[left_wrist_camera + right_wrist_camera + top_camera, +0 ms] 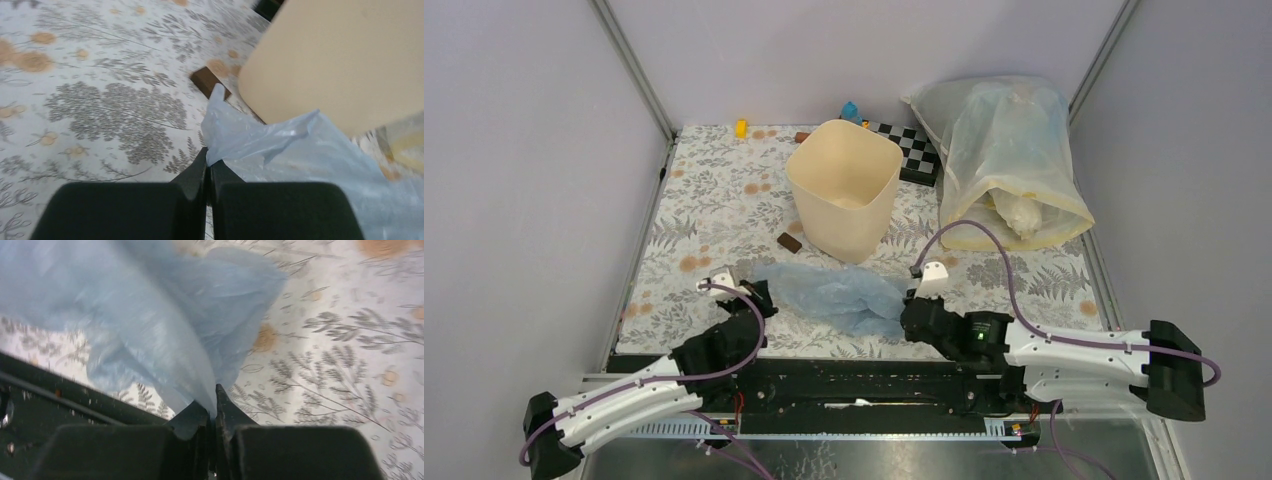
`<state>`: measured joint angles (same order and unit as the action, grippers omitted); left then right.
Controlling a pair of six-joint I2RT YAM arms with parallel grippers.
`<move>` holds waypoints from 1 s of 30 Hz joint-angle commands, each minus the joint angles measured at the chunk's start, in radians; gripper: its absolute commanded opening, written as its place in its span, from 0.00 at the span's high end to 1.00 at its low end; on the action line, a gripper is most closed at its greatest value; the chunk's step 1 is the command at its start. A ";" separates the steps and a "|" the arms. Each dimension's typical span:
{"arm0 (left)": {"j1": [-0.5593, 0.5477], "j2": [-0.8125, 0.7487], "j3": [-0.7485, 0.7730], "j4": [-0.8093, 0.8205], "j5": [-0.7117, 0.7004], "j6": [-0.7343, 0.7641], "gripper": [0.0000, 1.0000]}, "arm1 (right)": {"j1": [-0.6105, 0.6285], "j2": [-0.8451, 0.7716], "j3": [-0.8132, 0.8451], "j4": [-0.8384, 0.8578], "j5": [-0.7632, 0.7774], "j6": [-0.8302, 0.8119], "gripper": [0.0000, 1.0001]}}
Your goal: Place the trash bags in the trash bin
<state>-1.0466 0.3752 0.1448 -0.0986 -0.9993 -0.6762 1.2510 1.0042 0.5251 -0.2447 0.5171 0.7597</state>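
Clamped tightly in the left claw (208,164) and the right claw (215,402) are opposite edges of the trash bag (839,295). It is stretched above the tabletop (714,200) just before the trash bin (844,185).

Each arm, the left arm (624,400) and the right arm (1074,355), is built of white shell segments with black joints and a blocky black base. Each carries a purple cable (965,223) running from a small white housing (932,278) at the wrist. The left tool (207,167) and right tool (214,407) are matte black with wedge-tipped fingers, and a green light (977,338) glows on the right arm.
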 commanded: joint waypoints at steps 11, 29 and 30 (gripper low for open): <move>0.001 0.076 0.093 -0.260 -0.259 -0.349 1.00 | 0.004 -0.550 0.078 -0.817 0.549 0.661 0.93; 0.001 0.164 0.152 0.129 0.171 0.000 1.00 | 0.004 -0.378 0.287 -0.403 0.216 0.077 0.78; 0.002 0.192 0.197 0.031 0.121 -0.066 1.00 | 0.004 -0.355 0.314 -0.417 0.237 0.092 0.79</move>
<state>-1.0473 0.4854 0.2031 0.0189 -0.8371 -0.6415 1.2583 0.5640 0.7109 -0.6827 0.7551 0.8906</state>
